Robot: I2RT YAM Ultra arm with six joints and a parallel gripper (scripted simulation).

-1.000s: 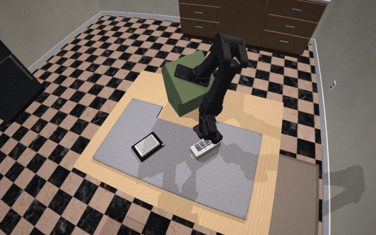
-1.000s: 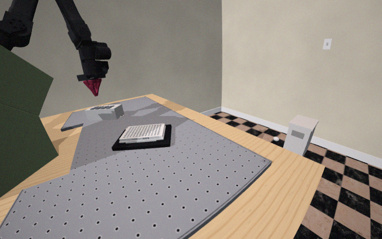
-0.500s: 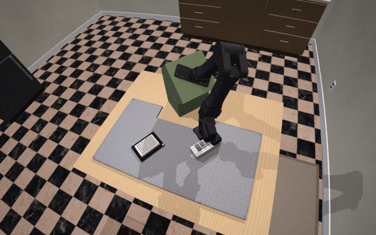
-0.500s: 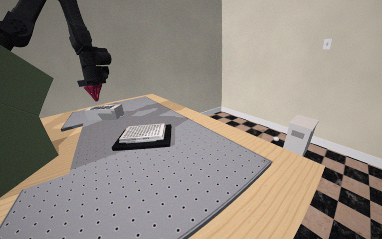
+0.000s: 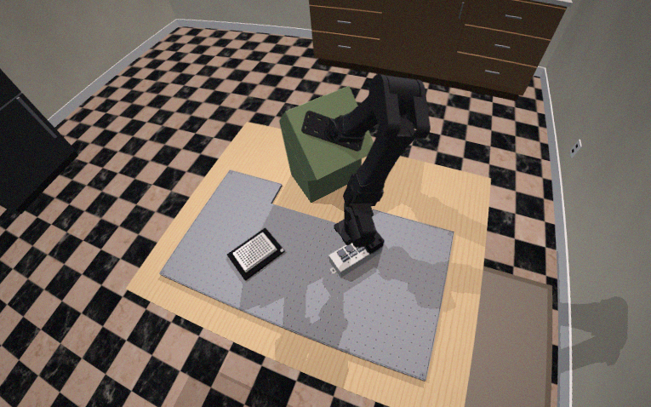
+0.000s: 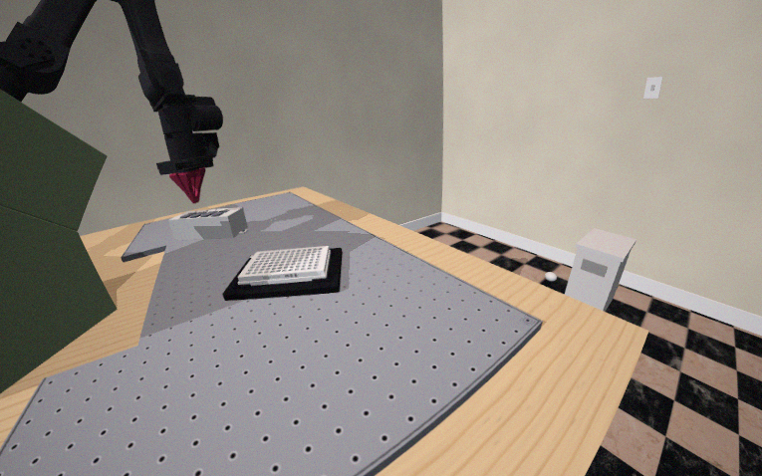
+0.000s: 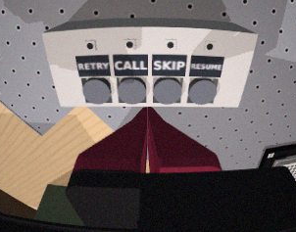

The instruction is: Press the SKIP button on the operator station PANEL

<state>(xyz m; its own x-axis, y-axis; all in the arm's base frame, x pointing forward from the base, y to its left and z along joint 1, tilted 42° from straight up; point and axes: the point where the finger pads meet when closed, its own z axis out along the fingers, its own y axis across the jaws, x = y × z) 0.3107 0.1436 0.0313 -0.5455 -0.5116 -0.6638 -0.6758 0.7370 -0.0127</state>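
The PANEL (image 7: 151, 68) is a light grey box on the perforated plate; it also shows in the top and exterior views (image 5: 348, 259) (image 6: 208, 221). Its four round buttons read, left to right, RETRY (image 7: 97, 91), CALL (image 7: 131, 91), SKIP (image 7: 168, 91) and RESUME (image 7: 203, 91). The four lamps beyond the names look dark. My gripper (image 7: 147, 115) is shut and empty, its red fingertips (image 6: 190, 187) pointing down a little above the panel, between the CALL and SKIP buttons in the wrist view. The 96-well plate M06 (image 6: 285, 263) (image 5: 255, 252) sits on the black nest N1.
A green block (image 5: 325, 141) stands at the arm's base behind the panel. A dark wooden dresser (image 5: 434, 37) stands against the far wall. A small white box (image 6: 599, 267) stands on the floor beyond the table.
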